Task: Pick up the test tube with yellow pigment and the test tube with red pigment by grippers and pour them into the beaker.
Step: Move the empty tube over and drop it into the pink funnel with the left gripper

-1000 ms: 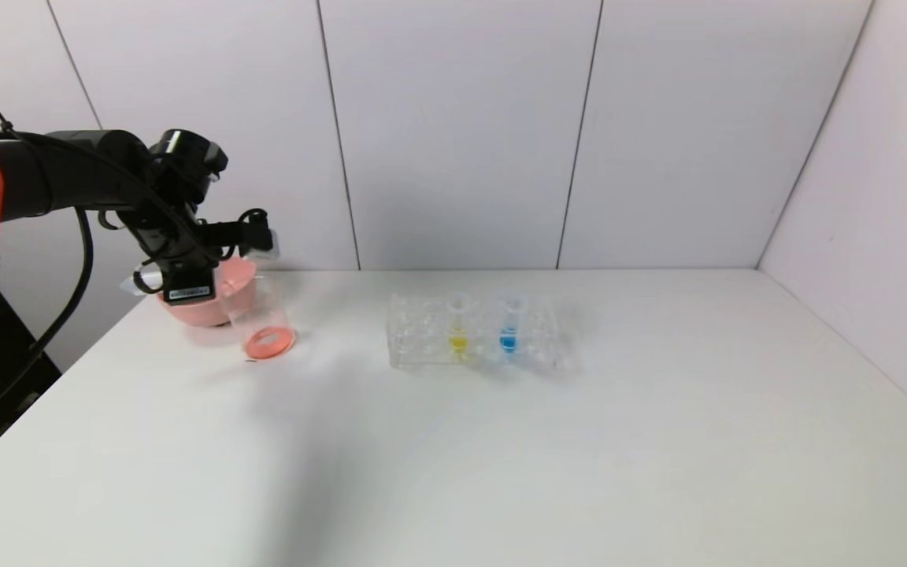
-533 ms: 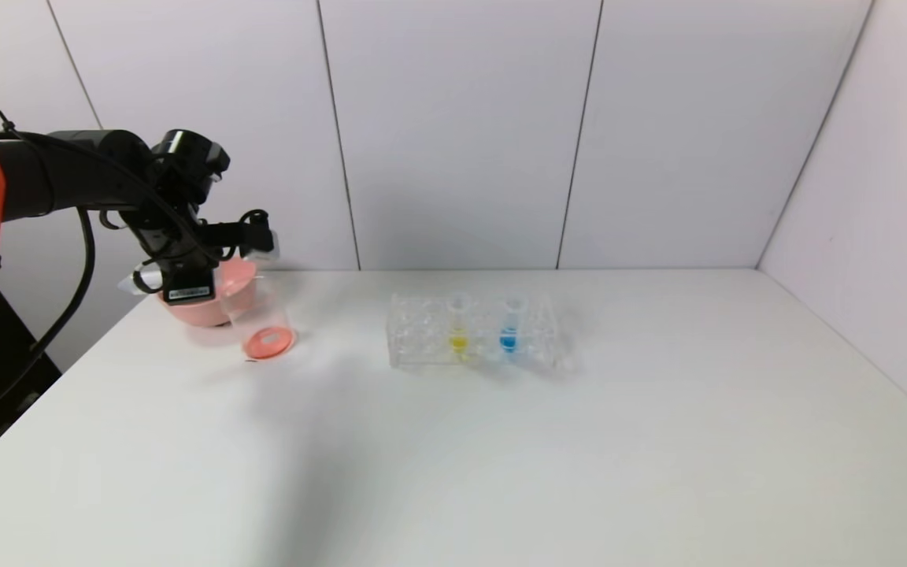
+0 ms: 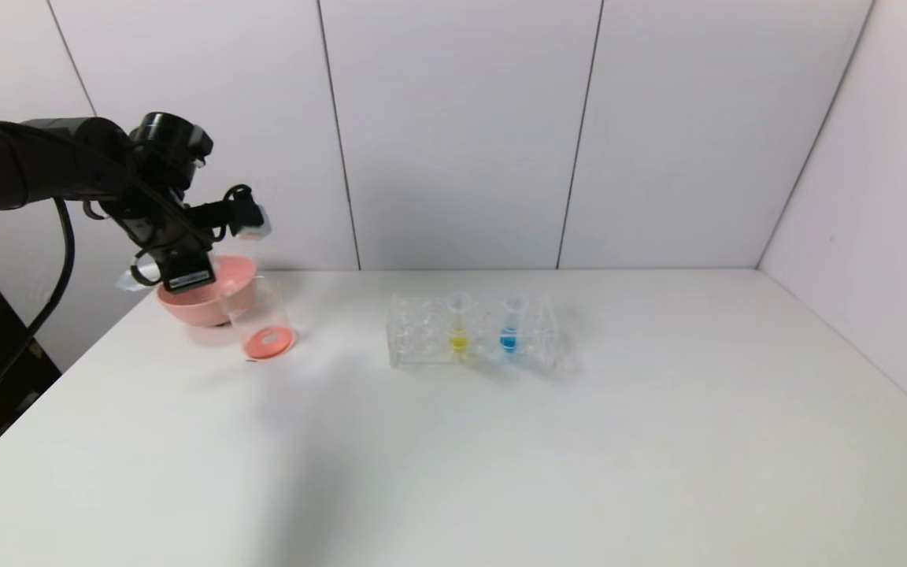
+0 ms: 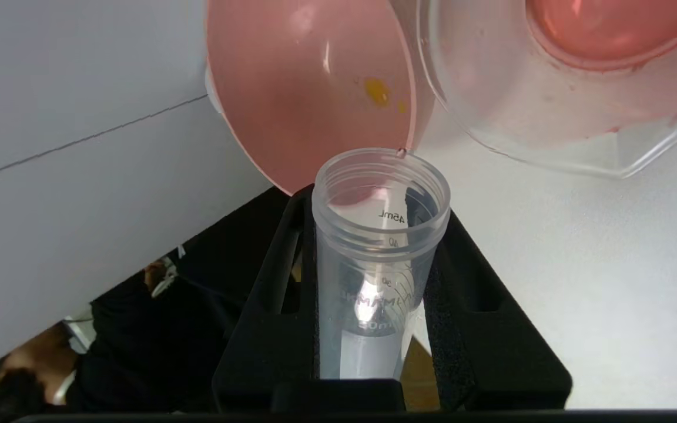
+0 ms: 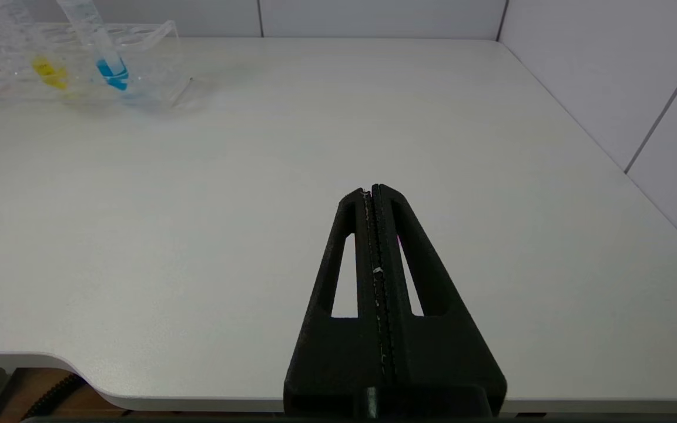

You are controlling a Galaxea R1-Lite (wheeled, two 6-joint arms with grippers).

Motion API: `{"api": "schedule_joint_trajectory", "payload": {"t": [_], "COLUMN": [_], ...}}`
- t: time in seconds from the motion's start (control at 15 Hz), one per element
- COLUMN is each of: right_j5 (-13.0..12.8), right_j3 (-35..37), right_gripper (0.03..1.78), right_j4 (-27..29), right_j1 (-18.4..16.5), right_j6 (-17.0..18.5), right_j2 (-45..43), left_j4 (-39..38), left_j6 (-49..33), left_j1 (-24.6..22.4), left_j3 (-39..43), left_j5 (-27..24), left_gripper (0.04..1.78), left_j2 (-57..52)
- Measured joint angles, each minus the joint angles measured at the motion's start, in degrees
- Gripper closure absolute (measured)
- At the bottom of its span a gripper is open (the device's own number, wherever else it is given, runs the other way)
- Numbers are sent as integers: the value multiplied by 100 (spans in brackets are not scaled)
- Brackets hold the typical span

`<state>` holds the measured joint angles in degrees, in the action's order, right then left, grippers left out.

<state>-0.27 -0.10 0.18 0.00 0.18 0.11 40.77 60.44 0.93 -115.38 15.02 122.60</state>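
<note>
Head view: left hand [image 3: 186, 272] fingertips above pink bowl [image 3: 221, 303].

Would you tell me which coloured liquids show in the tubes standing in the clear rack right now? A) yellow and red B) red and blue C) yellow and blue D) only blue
C: the rack holds a yellow-banded tube beside a blue-banded tube, with no red one there.

A pink bowl [image 3: 213, 302] sits far left — clear tube rack [image 3: 473, 332] mid-table, holding a blue-liquid tube [image 3: 509, 324].
</note>
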Motion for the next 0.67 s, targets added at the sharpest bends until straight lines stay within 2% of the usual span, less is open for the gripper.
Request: {"api": "schedule_joint_trajectory", "payload": {"t": [0.2,0.67], "right_j5": [2,0], "right_j3": [0,0], "right_gripper": [170,170], "right_j4": [0,0], "right_j1": [0,0], "right_j6": [0,0], "right_j2": [0,0], "left_j4": [-708,-2608], "left_j6": [-1115,-3997], "left_j1": [-46,-252], "left_j3": [0,105], "left_j5": [-505,-769], "left_gripper": [129,129], "left_j2": [-227,-607]}}
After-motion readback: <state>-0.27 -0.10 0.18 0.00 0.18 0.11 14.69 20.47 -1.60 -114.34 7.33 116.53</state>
